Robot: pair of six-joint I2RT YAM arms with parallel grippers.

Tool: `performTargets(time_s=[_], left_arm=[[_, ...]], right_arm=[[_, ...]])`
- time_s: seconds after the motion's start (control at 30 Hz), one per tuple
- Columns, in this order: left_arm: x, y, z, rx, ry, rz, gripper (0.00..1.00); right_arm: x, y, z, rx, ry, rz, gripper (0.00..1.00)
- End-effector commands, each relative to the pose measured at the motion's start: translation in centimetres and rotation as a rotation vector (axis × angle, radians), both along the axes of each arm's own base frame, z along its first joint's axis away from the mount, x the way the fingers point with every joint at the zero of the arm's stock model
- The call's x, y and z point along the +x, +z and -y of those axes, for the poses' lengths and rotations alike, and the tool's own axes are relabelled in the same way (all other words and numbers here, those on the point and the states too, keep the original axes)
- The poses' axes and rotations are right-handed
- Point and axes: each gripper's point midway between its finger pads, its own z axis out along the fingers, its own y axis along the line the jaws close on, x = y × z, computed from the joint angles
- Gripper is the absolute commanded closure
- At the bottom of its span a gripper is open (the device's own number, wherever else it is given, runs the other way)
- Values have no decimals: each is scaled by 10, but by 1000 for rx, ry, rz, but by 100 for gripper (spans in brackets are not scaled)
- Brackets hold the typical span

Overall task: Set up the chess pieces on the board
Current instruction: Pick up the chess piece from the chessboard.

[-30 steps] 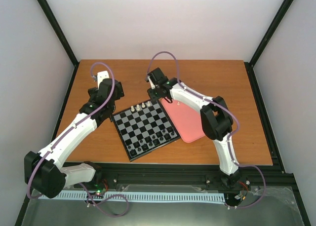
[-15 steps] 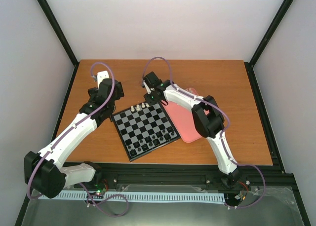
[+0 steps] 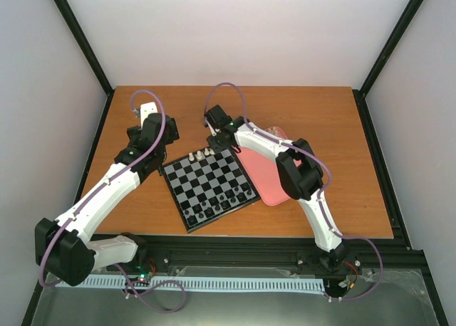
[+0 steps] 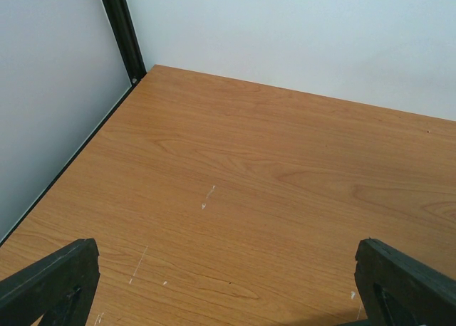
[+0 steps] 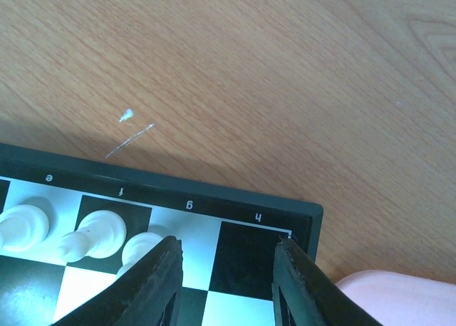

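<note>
We log chess pieces (image 3: 203,154) on the board (image 3: 209,187) far row, dark pieces (image 3: 224,200) near. Just right, pink tray (image 3: 269,175), partly under right arm (image 3: 260,137). Both released: right end effector (image 5: 226,246) above corner square, left end effector (image 4: 224,251) over counter (image 4: 249,162).

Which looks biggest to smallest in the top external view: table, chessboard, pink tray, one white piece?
1. table
2. chessboard
3. pink tray, though the right arm hides part of it, so 2 versus 3 is unsure
4. white piece, by far the smallest
</note>
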Motion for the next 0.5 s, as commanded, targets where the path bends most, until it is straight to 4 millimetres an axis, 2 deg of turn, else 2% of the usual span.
performTargets(time_s=[0.0, 0.27, 0.47], left_arm=[[2, 26, -3, -38, 18, 71, 0], [2, 26, -3, -41, 18, 72, 0], [2, 25, -2, -41, 14, 69, 0]], right_arm=[[-7, 36, -10, 39, 13, 63, 64], [-15, 43, -18, 42, 33, 78, 64], [-18, 35, -18, 25, 38, 60, 64]])
